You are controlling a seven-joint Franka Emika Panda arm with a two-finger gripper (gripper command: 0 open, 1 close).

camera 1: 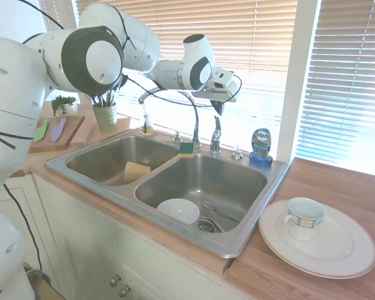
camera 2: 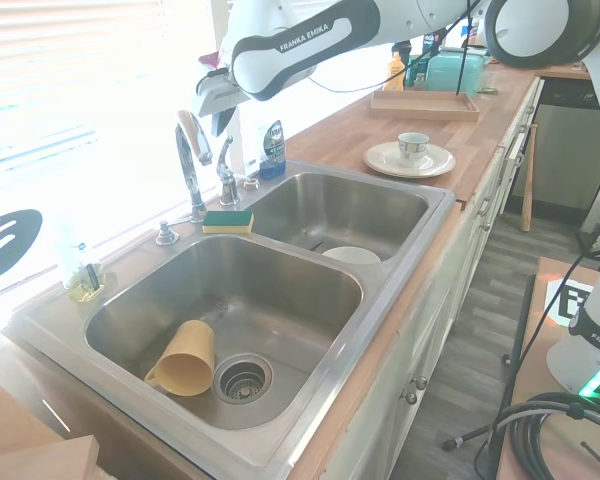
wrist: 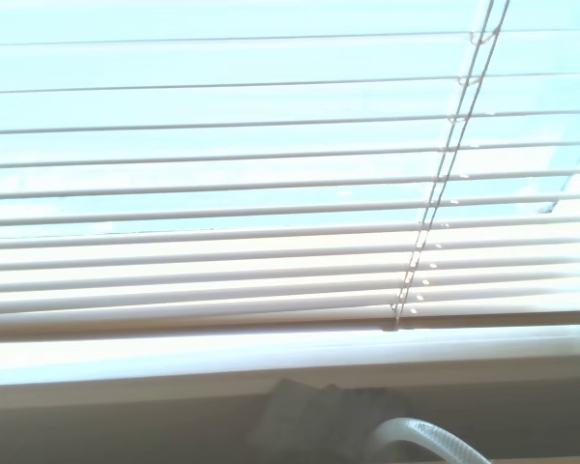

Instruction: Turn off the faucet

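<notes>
Strong daylight through the window blinds (camera 1: 256, 37) behind the gripper (camera 1: 219, 107) blows the panes out near white in both exterior views. Glare streaks the steel sink (camera 2: 310, 340) below the jaws. Wide-angle bending at frame edges. Wrist view hazy, washed-out, soft along its bottom.

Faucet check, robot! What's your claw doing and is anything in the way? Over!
Gripper above the faucet handle, not touching; fingers unclear. Handle upright; can't see any water. Blue soap bottle beside it, sponge by the spout base; path down looks clear.
</notes>
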